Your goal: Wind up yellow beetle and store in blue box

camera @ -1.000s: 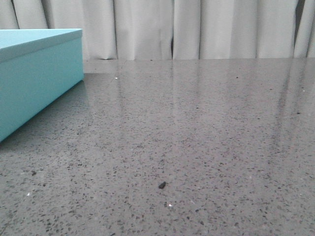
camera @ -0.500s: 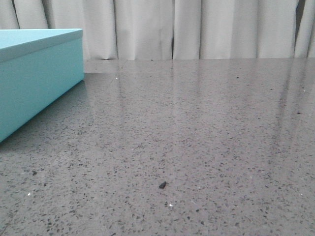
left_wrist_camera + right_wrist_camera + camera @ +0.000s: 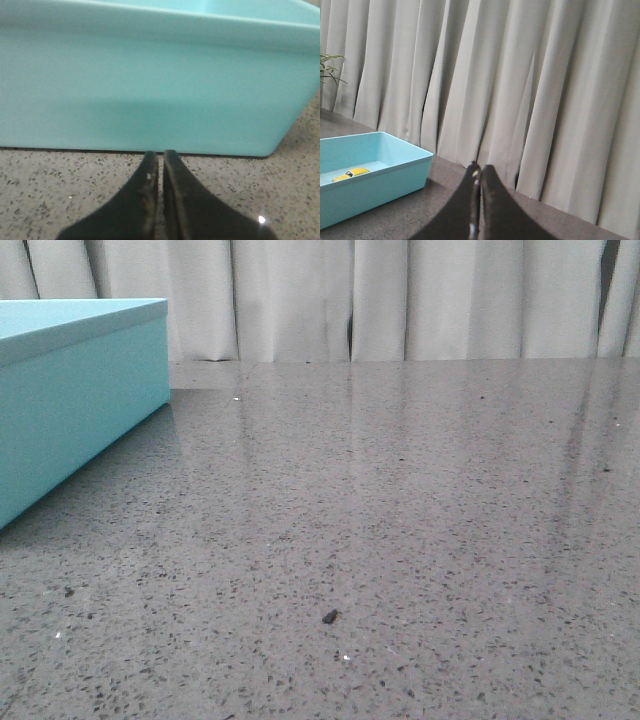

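The blue box point(image 3: 70, 390) stands at the far left of the front view, with no lid showing in any view. In the right wrist view the box point(image 3: 380, 182) is open-topped and the yellow beetle point(image 3: 351, 173) lies inside it on the floor. My right gripper point(image 3: 479, 170) is shut and empty, raised to the right of the box and facing the curtain. My left gripper point(image 3: 161, 156) is shut and empty, low over the table, its tips close to the box's side wall point(image 3: 150, 100). Neither gripper shows in the front view.
A grey speckled stone table point(image 3: 400, 520) carries a small dark speck point(image 3: 329, 617) near the front. Pale pleated curtains point(image 3: 400, 300) hang behind the table. Plant leaves point(image 3: 327, 67) show at the edge of the right wrist view.
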Tool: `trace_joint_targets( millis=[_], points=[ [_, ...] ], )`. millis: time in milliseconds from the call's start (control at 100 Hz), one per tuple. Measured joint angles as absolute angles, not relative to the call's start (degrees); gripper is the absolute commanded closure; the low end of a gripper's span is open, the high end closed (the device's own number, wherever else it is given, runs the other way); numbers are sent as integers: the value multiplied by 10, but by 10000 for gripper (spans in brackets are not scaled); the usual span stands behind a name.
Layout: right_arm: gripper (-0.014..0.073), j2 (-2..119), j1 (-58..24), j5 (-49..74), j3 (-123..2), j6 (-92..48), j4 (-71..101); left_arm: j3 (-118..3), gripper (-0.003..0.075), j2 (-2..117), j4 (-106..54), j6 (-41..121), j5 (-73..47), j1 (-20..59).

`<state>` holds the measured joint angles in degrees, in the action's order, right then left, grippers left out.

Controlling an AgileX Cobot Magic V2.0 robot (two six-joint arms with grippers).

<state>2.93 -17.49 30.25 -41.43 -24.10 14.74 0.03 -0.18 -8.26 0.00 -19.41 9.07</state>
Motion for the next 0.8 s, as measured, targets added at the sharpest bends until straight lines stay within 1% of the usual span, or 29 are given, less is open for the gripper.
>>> trace_joint_targets(
  millis=[670, 800],
  points=[
    [638, 29, -175, 302, -413, -241, 146, 0, 739, -2, -84, 0, -195, 91],
    [638, 28, -152, 300, -398, -241, 110, 0, 739, -2, -85, 0, -195, 91]
  ],
)
